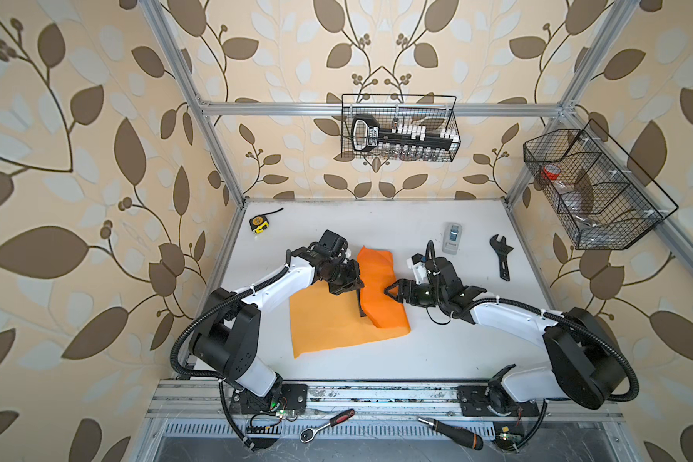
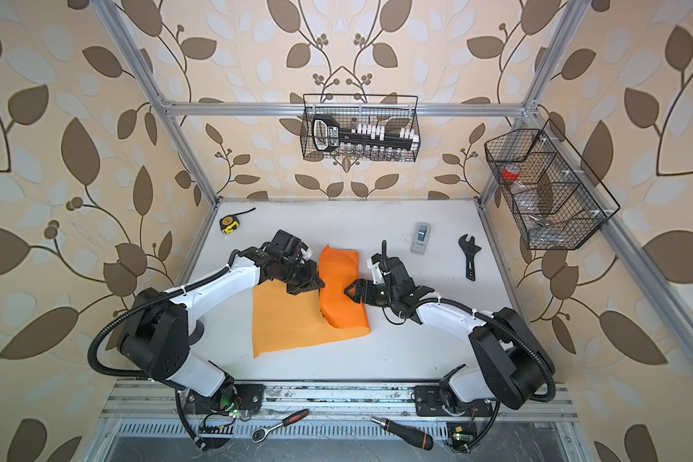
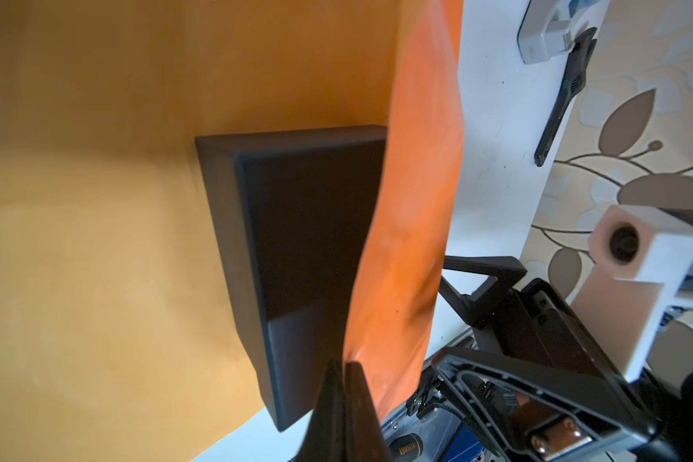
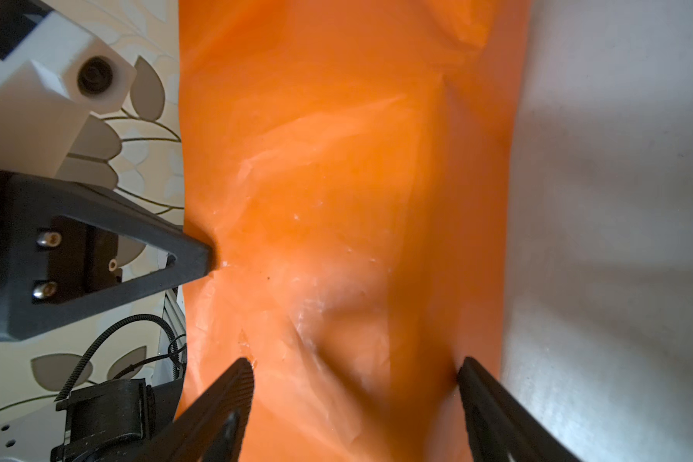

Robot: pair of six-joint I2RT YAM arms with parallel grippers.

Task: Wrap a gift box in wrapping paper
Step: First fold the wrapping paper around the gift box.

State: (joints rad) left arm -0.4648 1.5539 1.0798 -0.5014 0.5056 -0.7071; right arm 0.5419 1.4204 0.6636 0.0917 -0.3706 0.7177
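The raised flap of the orange wrapping paper hides most of the black gift box, which sits on the flat part of the sheet (both top views show only a dark sliver). The left claw pinches the flap's edge. The right claw is spread just beside the flap. The lettering on the screwdriver handle is unreadable.

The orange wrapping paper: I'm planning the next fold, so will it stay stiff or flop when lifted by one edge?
Probably floppy: the wrapping paper lifted at the gift box bows and wrinkles where the left claw pinches its edge. Likely light, since one small pinch holds the flap up. It shows creases, so folds may stay.
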